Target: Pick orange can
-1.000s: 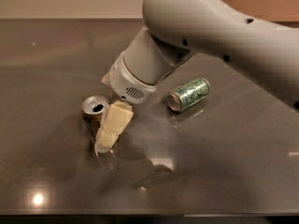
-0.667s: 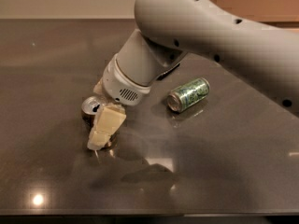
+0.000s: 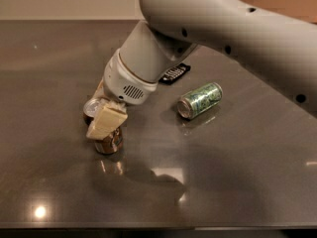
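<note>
Over the last second I've slid the gripper [image 3: 107, 123] from 4 o'clock of the orange can [image 3: 110, 144] to right over it, out at 9 o'clock of the green can [image 3: 200, 99]; can't tell if it's clamped yet, but the grab looks close.

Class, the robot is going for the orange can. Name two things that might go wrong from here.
1. The gripper is right against the orange can and hides most of it. An off-centre grip might tip the can or push it across the glossy table.
2. The green can lies on its side near the arm, so a sideways nudge could set it rolling.
</note>
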Controlling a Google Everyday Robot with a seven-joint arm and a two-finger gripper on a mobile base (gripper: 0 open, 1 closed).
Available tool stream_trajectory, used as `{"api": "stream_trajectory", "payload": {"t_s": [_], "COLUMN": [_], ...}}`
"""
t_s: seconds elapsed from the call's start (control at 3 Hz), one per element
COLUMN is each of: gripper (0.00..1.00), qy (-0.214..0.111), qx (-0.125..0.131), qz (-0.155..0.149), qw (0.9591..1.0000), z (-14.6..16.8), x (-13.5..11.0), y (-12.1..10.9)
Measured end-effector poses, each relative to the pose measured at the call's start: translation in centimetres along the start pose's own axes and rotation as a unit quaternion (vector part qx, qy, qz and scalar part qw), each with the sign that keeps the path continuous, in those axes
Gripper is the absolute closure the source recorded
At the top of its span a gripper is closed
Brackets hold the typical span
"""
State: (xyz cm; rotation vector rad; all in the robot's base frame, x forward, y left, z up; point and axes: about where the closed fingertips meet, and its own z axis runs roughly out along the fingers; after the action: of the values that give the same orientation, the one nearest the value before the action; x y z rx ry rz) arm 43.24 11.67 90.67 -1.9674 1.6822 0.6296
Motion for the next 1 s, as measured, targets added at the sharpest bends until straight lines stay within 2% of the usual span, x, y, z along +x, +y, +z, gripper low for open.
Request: {"api": "stream_trajectory", "payload": {"t_s": [0.33, 0.67, 1.0], "gripper": [0.88, 1.0, 1.0], "qy": [-0.004, -0.008, -0.035], "qx": [-0.008, -0.014, -0.014], "qz": [-0.006, -0.015, -0.034], "qw": [0.9999, 0.9998, 0.9987], "z": [-2.3, -5.5, -11.5], "x": [-1.2, -2.7, -5.3], "y": [-0.5, -1.0, -1.8]}}
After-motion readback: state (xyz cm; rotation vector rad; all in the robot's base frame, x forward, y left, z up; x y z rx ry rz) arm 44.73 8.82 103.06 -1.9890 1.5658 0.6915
